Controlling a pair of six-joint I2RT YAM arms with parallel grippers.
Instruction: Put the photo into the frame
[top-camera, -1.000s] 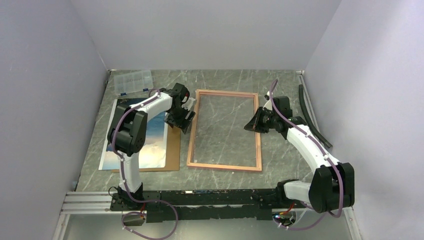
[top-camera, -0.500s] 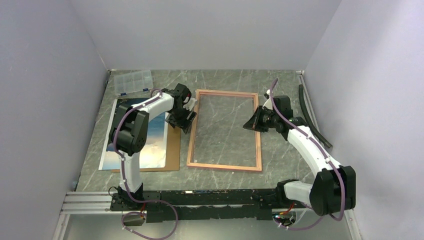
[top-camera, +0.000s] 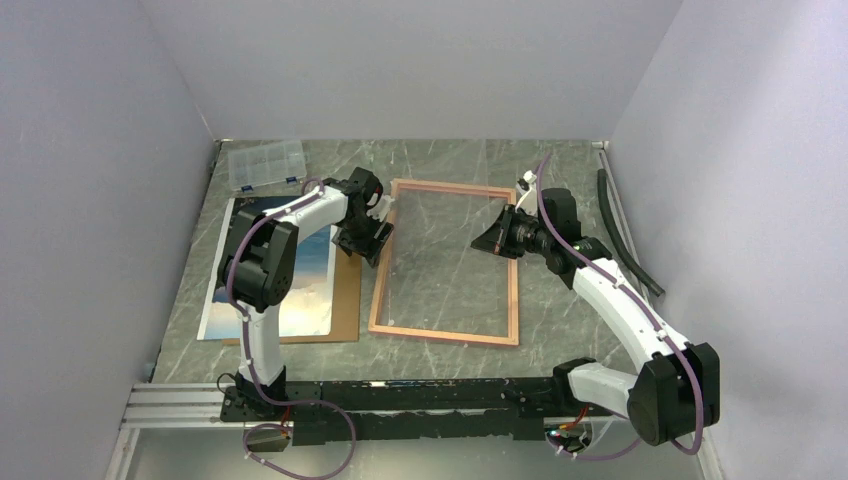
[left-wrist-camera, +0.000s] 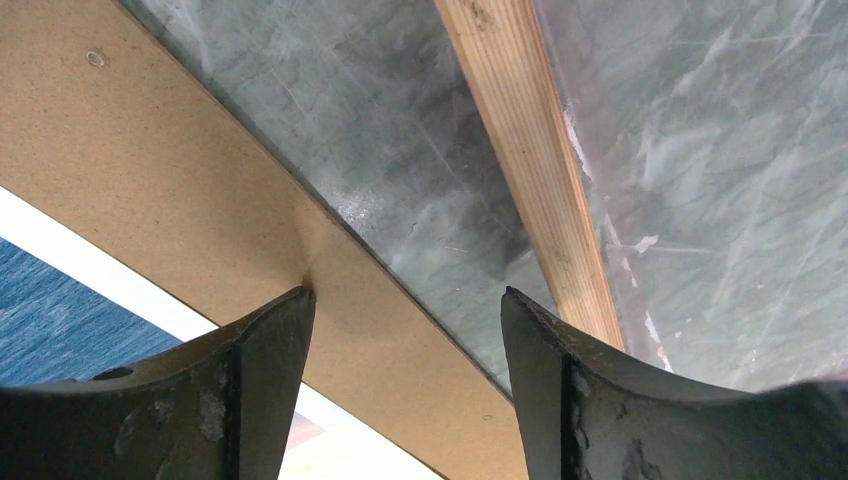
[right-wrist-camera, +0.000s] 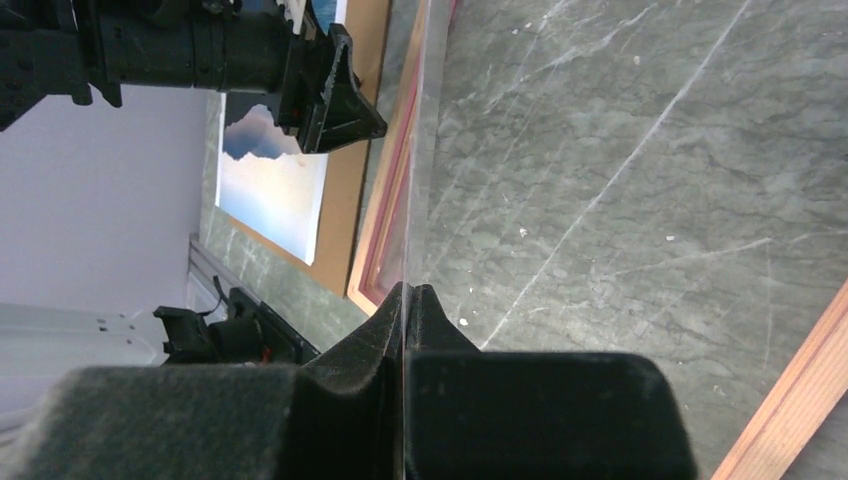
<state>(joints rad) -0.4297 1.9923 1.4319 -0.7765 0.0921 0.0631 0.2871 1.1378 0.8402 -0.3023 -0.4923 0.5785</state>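
The frame lies flat mid-table, tan side up. My right gripper is shut on the right edge of a thin clear pane, holding it tilted over the frame; the pane's edge runs out from the closed jaws. The photo lies picture up on the brown backing board, left of the frame. My left gripper is open and empty above the middle of the board's right edge, with the frame's left rail just beyond it.
A clear compartment box sits at the back left. A black strip lies along the right wall. Walls close in three sides, and the arms' mounting rail runs along the front edge.
My right gripper has moved left and up with the clear pane, raising the pane's right edge off the frame. The frame has shifted slightly left. The left arm has hardly moved.
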